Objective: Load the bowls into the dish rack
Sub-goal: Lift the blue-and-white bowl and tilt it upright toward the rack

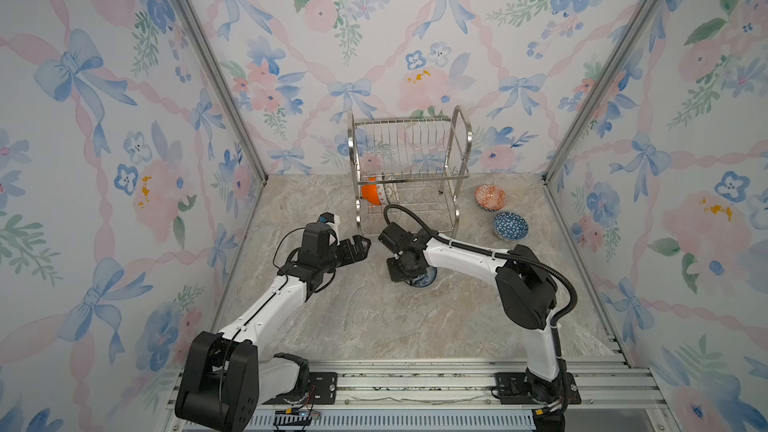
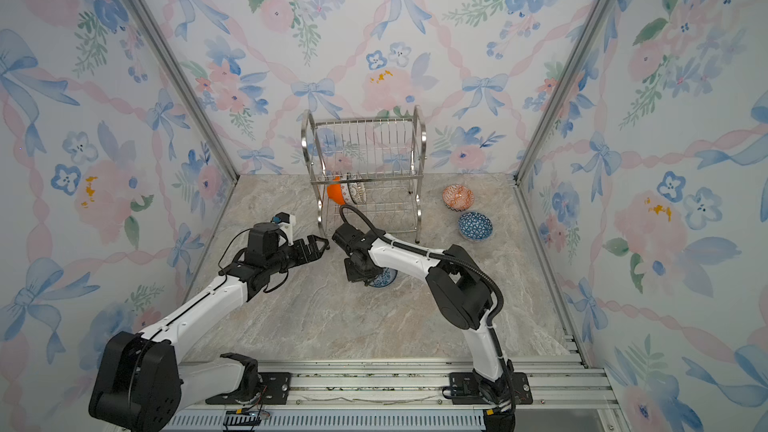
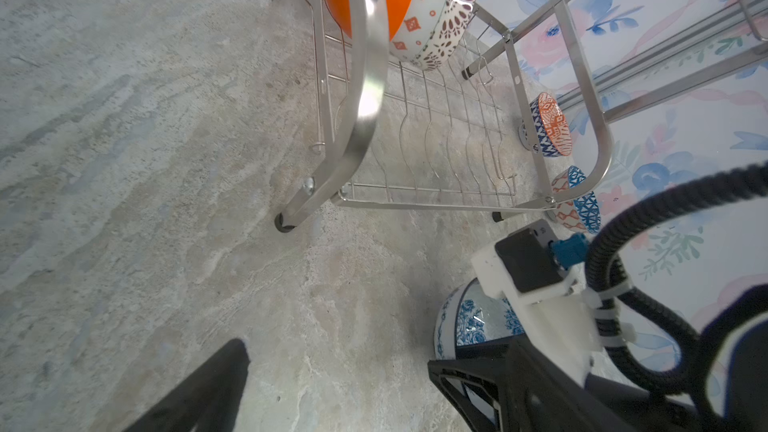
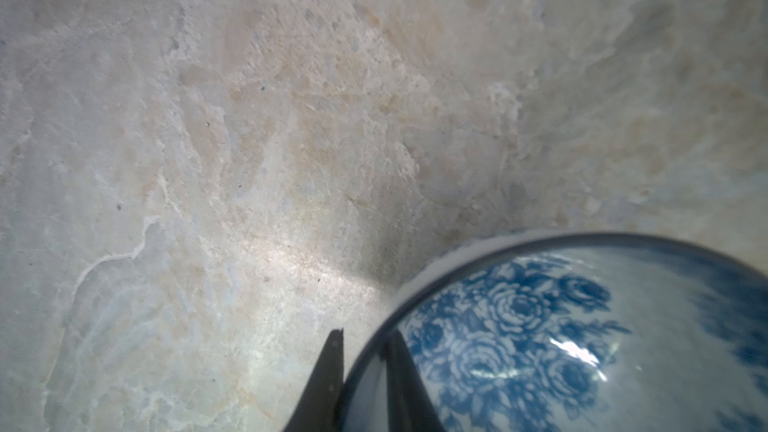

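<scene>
Since right gripper (image 4: pixel 363 340) pinches only glossy rim of blue floral bowl (image 4: pixel 540 326), lift could tilt it, slip free; left gripper (image 1: pixel 360 246), jaws apart, hovers close: clash risk.

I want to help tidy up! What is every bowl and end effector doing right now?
Blue floral bowl: on the table, rim pinched.
Right end effector: shut on its rim.
Left end effector: open, empty.
Orange bowl: on edge in the dish rack's lower tier.
Two patterned bowls: on edge beside it.
Red patterned bowl: upright on table.
Dark-blue triangle bowl: upright on table.
</scene>
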{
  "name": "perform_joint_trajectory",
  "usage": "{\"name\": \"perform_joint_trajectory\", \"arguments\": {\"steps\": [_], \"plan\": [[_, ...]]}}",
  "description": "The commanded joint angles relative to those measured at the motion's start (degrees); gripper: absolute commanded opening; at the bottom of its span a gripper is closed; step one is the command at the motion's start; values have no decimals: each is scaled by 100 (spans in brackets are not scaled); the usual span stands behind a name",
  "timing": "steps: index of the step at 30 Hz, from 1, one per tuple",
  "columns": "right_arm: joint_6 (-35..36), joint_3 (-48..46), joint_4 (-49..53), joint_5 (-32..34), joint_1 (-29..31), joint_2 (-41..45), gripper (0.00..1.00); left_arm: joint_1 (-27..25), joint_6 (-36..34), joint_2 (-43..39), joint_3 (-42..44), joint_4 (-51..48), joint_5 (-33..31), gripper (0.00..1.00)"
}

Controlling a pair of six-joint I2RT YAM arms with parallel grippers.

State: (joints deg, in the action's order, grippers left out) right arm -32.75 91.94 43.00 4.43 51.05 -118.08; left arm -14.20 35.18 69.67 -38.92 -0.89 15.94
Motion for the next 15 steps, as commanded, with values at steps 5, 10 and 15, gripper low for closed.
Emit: {"name": "perform_joint_trajectory", "arguments": {"steps": [5, 10, 15], "plan": [[203, 272, 40, -213, -59, -149, 4, 33, -53, 38, -38, 58, -39, 98], [266, 419, 29, -392, -150, -94, 0, 36, -47, 149, -78, 82, -21, 98], [288, 305, -378, -803, -341, 235, 0, 37, -107, 291, -253, 95, 32, 98]]}}
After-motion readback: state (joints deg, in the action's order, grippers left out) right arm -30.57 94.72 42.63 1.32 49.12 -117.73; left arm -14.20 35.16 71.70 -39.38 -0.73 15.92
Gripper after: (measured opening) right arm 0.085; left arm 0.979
